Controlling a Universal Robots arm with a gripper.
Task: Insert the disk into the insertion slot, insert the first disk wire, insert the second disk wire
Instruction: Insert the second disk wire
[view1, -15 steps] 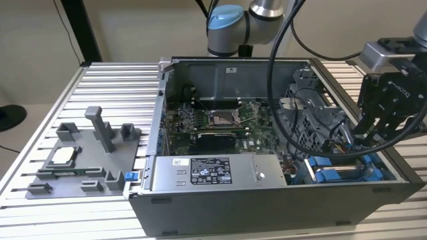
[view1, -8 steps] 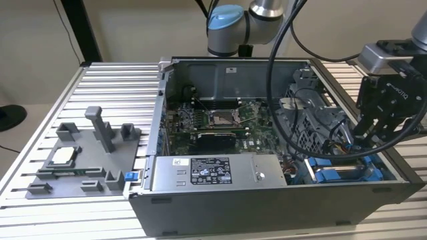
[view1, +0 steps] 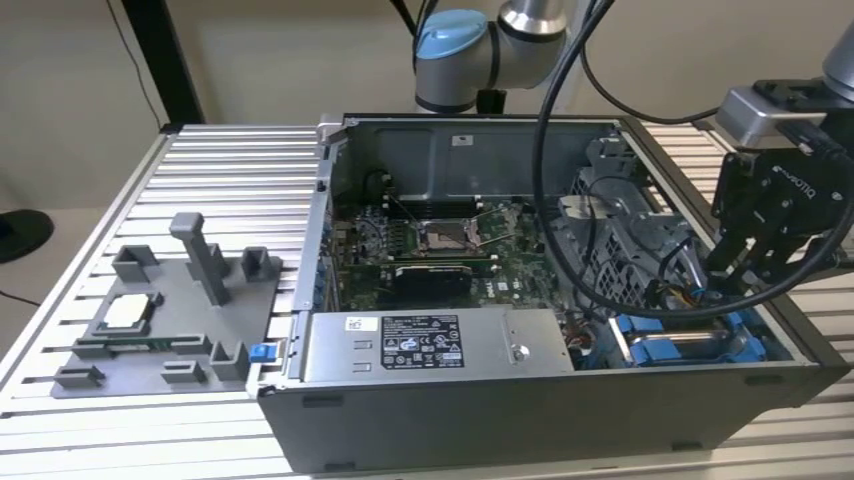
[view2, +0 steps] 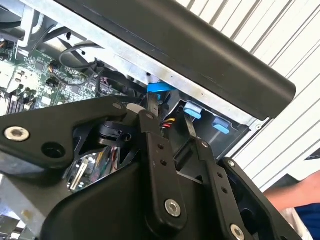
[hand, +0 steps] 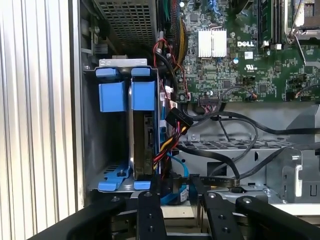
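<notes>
One camera stands far off from my black gripper (view1: 741, 285). It looks down at a slant into the whole open grey metal computer case (view1: 534, 410) on the ribbed silver table (view1: 227, 190). Two more cameras sit close behind my fingers. The first wrist view looks past my fingertips (hand: 148, 205) at the grey metal drive bay with blue plastic rails (hand: 122, 95) just ahead of them, and the green circuit board (hand: 240, 55) farther on. The second wrist view looks along my fingers (view2: 160, 165) from very near, towards the black case edge (view2: 200, 55) beyond them. All three views share the bay and the board.
</notes>
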